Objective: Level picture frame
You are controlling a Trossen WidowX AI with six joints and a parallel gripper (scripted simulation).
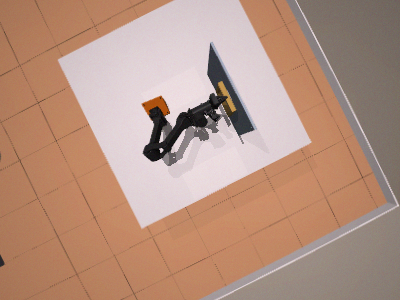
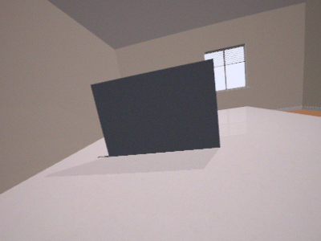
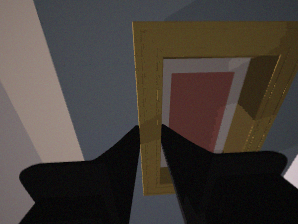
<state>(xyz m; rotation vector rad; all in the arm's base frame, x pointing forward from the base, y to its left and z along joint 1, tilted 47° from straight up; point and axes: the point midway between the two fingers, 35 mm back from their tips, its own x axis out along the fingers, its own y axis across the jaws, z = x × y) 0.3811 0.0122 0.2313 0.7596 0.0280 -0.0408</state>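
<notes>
The gold picture frame (image 1: 232,107) (image 3: 210,37) is in front of the dark wall panel (image 1: 215,65) (image 2: 160,108) (image 3: 90,60), with a red picture in a pale mat inside it. In the wrist view its top rail runs nearly straight across and its left rail leans slightly. My gripper (image 3: 149,128) is shut on that left rail, one finger on each side, the right one over the inner opening. The fingers cover part of the lower frame. The screw and the notched strip are hidden. The exterior view shows only the panel's back, so the frame is hidden there.
The panel stands on the white table (image 1: 115,100) (image 2: 160,201). The orange base plate (image 1: 162,102) is at the foot of the arm, whose links bend over the table toward the panel. A window (image 2: 236,68) is in the room wall behind the panel in the exterior view.
</notes>
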